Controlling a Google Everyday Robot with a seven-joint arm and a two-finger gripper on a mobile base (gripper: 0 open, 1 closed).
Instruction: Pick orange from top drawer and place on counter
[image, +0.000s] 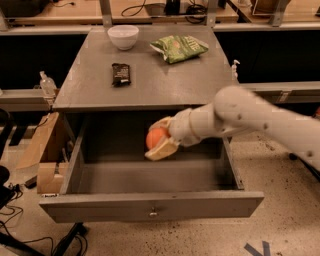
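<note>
The gripper (158, 140) clasps the orange (154, 137) between its two fingers, holding it above the floor of the open top drawer (100, 208), near its middle.

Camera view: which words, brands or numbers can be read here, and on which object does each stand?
None can be read.
Green bag: print too blurred.
Dark wrapper: pale marks, unreadable.
The tool, shut on the orange above the top drawer, bears no text.
</note>
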